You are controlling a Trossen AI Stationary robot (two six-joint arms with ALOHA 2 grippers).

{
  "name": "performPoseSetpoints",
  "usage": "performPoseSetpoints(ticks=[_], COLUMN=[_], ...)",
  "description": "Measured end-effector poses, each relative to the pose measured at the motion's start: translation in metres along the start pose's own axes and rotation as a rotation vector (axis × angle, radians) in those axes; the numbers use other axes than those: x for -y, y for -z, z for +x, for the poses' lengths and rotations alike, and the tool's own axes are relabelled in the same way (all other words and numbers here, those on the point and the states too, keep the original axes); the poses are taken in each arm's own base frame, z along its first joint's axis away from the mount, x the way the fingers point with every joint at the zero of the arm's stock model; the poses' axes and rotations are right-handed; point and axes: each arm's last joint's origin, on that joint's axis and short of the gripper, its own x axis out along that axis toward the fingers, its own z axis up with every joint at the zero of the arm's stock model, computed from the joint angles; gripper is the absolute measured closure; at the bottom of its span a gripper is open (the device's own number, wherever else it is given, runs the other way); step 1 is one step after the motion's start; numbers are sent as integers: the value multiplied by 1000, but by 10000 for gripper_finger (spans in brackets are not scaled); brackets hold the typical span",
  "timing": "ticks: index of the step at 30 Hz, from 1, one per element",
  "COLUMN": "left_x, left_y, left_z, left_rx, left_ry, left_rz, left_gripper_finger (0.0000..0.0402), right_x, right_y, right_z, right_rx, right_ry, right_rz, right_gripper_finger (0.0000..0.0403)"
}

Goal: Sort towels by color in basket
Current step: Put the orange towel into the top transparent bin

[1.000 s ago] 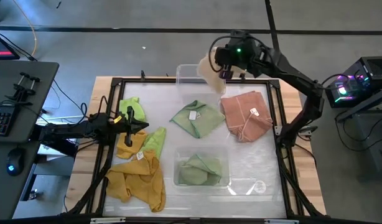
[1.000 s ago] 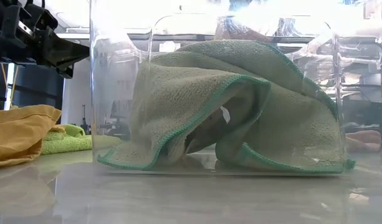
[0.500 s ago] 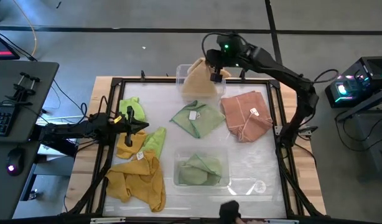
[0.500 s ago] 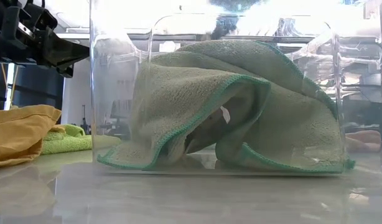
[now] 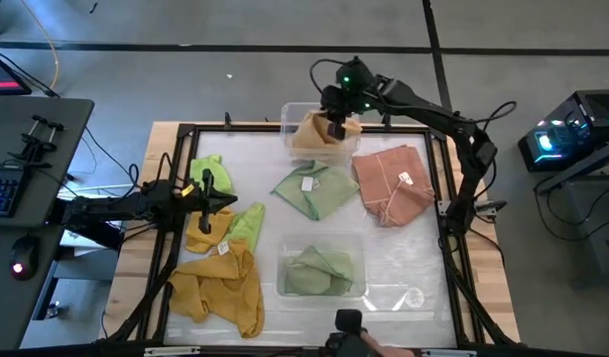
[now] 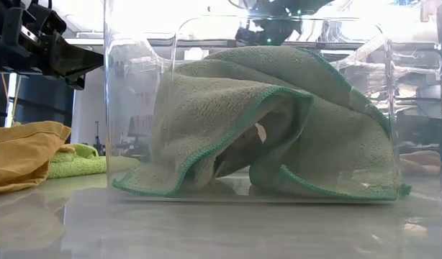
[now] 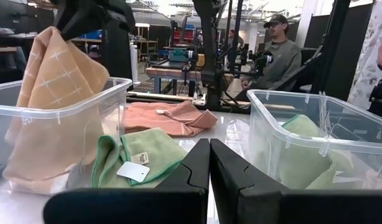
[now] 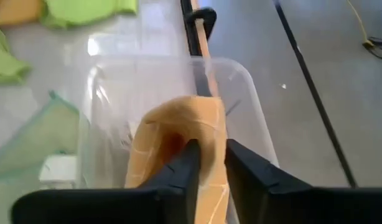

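While your right end effector [image 5: 336, 127] hangs over the far bin [image 5: 290, 114], its fingers [image 8: 181, 171] straddle the top fold of a peach towel [image 5: 316, 131] with a pale grid pattern; the cloth drapes down inside that bin, and you cannot tell from these views whether the fingers pinch it or have just let go. Your left end effector [image 5: 223, 202] waits raised at the left side of the bench [image 5: 424, 273], its fingers [image 7: 194, 171] pressed together with nothing between them. Near it you have a bright green towel [image 5: 207, 169] toward the far side, and on the near side a mustard towel [image 5: 225, 288] spread in a heap, with another mustard piece [image 5: 201, 233] and a green one [image 5: 249, 224] bunched just above it. At mid-bench a light green towel [image 5: 314, 191] lies folded with a white tag on top, and just right of it, touching or nearly so, a salmon towel [image 5: 392, 183] lies flat, also tagged. The near bin [image 5: 359, 288] holds one light green towel [image 5: 318, 270], crumpled against its floor with a darker green hem showing. Beyond the bench, the left wrist view shows you a seated person [image 7: 279, 53] in a cap, and something dark [image 5: 349, 332] pokes in at the near edge of the high view.
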Motion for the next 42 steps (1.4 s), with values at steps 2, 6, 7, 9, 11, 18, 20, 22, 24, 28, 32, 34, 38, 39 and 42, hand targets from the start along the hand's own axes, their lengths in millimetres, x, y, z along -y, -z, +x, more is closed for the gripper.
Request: performPoseSetpoints(ticks=[2,6,7,9,11,18,20,22,24,28,32,34,38,39,42], left_x=[0,0,0,0,0,0,0,0,0,0,0,0,0,0,0], left_y=[0,0,0,0,0,0,0,0,0,0,0,0,0,0,0], left_z=[0,0,0,0,0,0,0,0,0,0,0,0,0,0,0], left_rx=[0,0,0,0,-1,-4,-4,-4,-4,-4,-4,-4,-4,-4,-4], left_ry=[0,0,0,0,0,0,0,0,0,0,-1,0,0,0,0], left_rz=[0,0,0,0,0,0,0,-1,-1,-1,-1,-1,-1,-1,0], left_gripper_finger=[401,401,401,401,401,401,401,401,401,401,401,401,401,401,401], right_x=[0,1,1,1,-1,-3,-5,-8,-11,-15,-23,-31,-43,-44,-40], right_y=[-1,-7,-9,-13,-15,-4,4,12,15,1,-12,-11,-4,-3,0], right_z=[0,-9,-13,-22,-26,-5,9,21,26,23,21,24,30,31,38], right_rx=[11,33,44,84,114,60,12,-21,-1,188,286,276,181,164,73], right_ry=[-5,4,4,-18,-55,-118,-150,-199,-266,-423,-476,-521,-562,-548,-402], right_rz=[-1,-5,-8,-14,-15,96,105,87,67,42,19,1,-21,-23,11], right_gripper_finger=[300,273,270,269,269,270,270,270,270,270,270,270,270,270,270])
